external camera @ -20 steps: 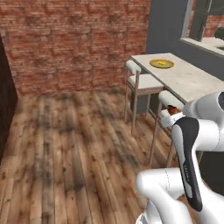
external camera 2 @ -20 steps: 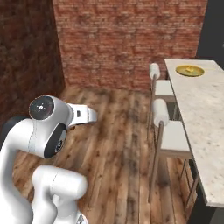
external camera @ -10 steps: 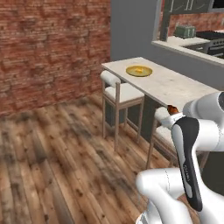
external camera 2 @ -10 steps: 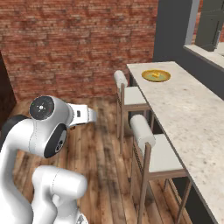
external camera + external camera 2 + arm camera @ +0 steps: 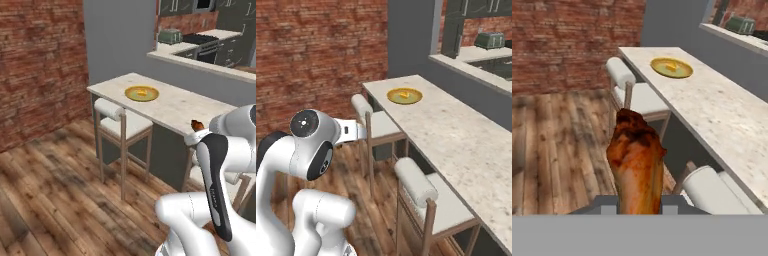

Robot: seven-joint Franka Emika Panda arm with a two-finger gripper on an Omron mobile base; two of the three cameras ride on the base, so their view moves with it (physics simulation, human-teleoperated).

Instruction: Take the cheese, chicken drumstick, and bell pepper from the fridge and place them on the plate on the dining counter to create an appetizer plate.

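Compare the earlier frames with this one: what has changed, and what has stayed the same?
The base has driven and turned toward the dining counter, so the whole view shifted; the plate and stools now sit closer and more central. That is camera motion, not the things moving. Unchanged: the gripper stays shut on the chicken drumstick, the arm keeps its tucked pose, and the cheese lies on the plate.

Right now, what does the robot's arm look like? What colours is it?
The arm is made of fat, rounded, glossy white tube segments. Its joints are dark: a long black band runs down one segment, and one elbow ends in a round grey cap with a black ring around it. No loose cables are visible. The tool is small and dark grey at the tips.
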